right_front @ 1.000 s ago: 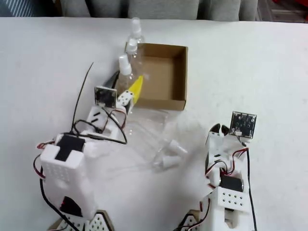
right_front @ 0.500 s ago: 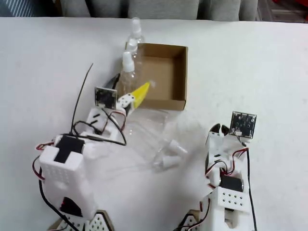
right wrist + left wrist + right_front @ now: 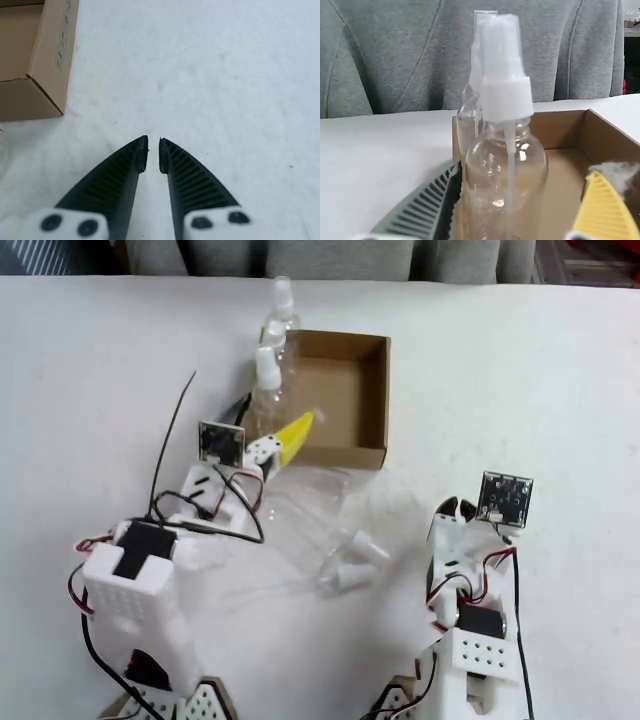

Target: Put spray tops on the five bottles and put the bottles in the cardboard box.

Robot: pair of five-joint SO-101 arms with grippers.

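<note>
The left tool stands with fingers apart around an upright bottle fitted with a spray top. The grey finger touches the bottle and the yellow finger is clear of it. The bottle stands inside the cardboard box.

Likely faults:
- Uneven closing may tip the unclamped bottle.
- The yellow finger may catch the box wall.
- The second bottle, just beyond the tool, may be knocked over.

The right tool is nearly together and empty above the worktop.

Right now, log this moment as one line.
left tool: open, astride capped bottle in cardboard box | right tool: shut, empty, over table
</note>
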